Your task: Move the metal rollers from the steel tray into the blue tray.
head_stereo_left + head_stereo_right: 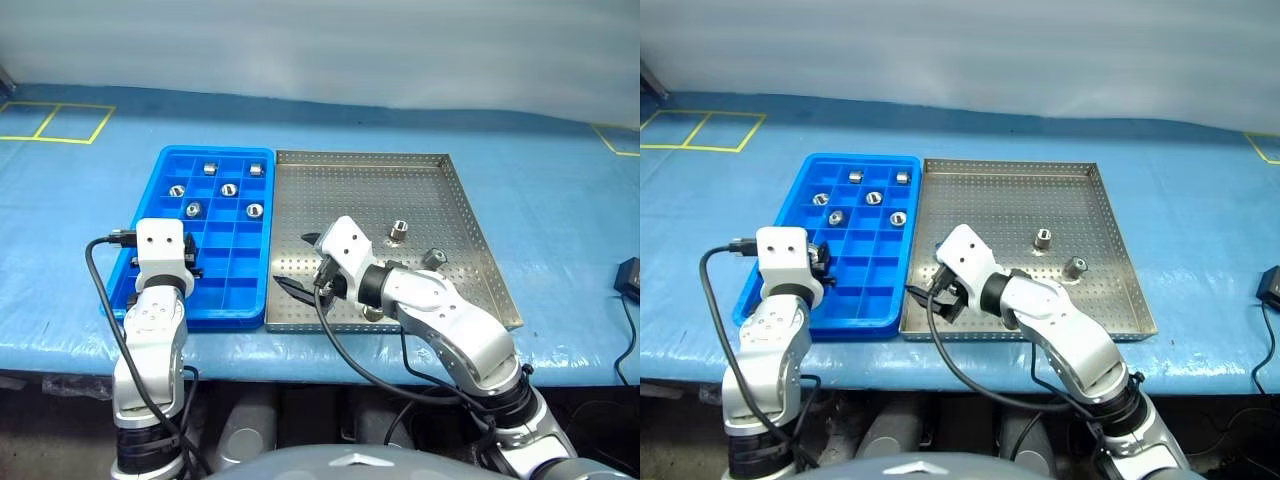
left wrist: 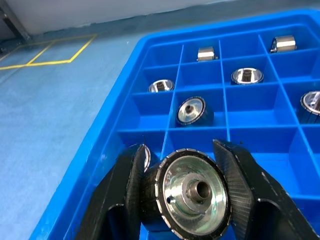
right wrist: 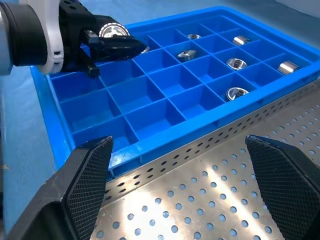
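- Rollers first: we count seven of them sitting in the blue tray [image 1: 235,290], each in its own compartment toward the far end, e.g. one at [image 1: 255,210] and another at [image 1: 194,209].
- Three more rollers stand on the steel tray [image 1: 470,215], one upright near the middle [image 1: 398,229], one a bit closer to us and to the right [image 1: 433,258], and one partly hidden by our right arm. They're apart from each other.
- Our left gripper [image 2: 186,192] is clamped on a roller [image 2: 195,192], with the black fingers [image 2: 127,195] pressing either side of it. It hangs over the near left part of the blue tray, above the empty compartments.
- Our right gripper [image 3: 182,190] has its fingers spread wide with nothing between them. It sits over the near left corner of the steel tray, right by the edge where the two trays meet.
- Both trays lie side by side, touching, on a blue table cover [image 1: 560,180].
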{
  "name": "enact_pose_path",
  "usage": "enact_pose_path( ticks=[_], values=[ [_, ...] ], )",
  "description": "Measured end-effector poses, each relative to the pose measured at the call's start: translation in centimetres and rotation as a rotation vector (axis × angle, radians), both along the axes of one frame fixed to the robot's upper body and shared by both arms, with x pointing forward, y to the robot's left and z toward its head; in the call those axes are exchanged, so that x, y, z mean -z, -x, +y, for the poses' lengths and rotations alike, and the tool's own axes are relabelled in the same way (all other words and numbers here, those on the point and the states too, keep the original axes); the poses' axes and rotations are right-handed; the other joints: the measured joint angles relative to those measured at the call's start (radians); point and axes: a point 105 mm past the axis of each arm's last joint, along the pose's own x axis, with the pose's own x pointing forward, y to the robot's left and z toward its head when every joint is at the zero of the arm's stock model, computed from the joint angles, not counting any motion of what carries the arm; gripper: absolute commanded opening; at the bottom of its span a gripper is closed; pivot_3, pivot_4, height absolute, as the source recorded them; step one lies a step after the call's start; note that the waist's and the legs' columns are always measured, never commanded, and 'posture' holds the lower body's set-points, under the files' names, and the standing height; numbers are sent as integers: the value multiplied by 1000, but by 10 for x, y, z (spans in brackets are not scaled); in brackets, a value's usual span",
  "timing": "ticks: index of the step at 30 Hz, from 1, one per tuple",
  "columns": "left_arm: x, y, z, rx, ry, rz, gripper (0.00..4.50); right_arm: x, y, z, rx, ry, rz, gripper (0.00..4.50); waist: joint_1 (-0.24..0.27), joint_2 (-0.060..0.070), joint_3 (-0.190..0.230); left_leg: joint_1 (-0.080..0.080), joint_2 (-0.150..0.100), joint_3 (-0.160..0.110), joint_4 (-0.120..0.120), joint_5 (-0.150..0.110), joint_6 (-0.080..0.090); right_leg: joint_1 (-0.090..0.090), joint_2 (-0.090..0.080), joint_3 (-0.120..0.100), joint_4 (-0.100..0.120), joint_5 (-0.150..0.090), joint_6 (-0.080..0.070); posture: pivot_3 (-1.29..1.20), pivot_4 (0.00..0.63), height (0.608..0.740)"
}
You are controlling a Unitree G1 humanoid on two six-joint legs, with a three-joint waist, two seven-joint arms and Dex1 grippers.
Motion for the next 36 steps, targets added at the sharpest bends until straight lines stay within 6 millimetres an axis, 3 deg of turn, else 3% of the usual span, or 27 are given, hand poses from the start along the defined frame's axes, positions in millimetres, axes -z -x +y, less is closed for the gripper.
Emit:
enact_pose_path(
  ticks=[4, 7, 12, 17, 22, 25, 28, 36],
  values=[
    [12, 3, 2, -36, 27, 34, 1872, 4, 1, -2, 7, 3, 12, 4500, 2, 0, 0, -1, 0, -1, 0, 0, 0, 0, -1, -1, 0, 0, -1, 205, 150, 740],
    [20, 2, 4, -37, 39, 63, 2847, 7, 1, -4, 24, 6, 24, 4500, 2, 0, 0, -1, 0, -1, 0, 0, 0, 0, 0, -2, 0, -1, -1, 161, 150, 740],
    [6, -13, -6, 40, 74, 1, 4465, 8, 0, -12, 80, 6, 27, 4500, 0, 0, 0, -1, 0, -2, 0, 0, 0, 0, -1, -3, 0, -1, -1, 119, 150, 740],
    [-39, -37, -44, 331, 95, -133, 4465, 4, 1, -35, 181, 7, 21, 4500, -12, 0, 0, -2, 0, -1, 1, 0, 0, 0, -1, -3, 0, 0, -2, 71, 150, 740],
    [-61, -47, -108, 859, 98, -86, 4465, 22, 11, -77, 336, 83, 83, 4500, -31, 1, 0, -2, 0, -1, 1, 0, 0, 0, -1, -4, 0, -1, -2, -5, 150, 740],
    [-50, -44, -136, 1091, 86, 42, 4465, 24, 15, -90, 397, 94, 94, 4500, -58, 1, 0, -1, 0, 0, 1, 0, 0, 0, 1, -3, 0, -3, 2, -39, 150, 740],
    [-21, -38, -153, 1245, 66, 222, 4465, 25, 20, -96, 439, 98, 96, 4500, -86, 2, 0, -1, 1, 0, 1, 0, 0, -1, 2, -1, 1, -3, 2, -87, 150, 740],
    [14, -24, -167, 1434, -68, 442, 4465, 25, 27, -97, 503, 70, 106, 4500, -119, 2, 0, -1, 1, 3, 1, 0, 0, -2, 2, 3, 1, -3, 3, -150, 150, 740]
  ],
)
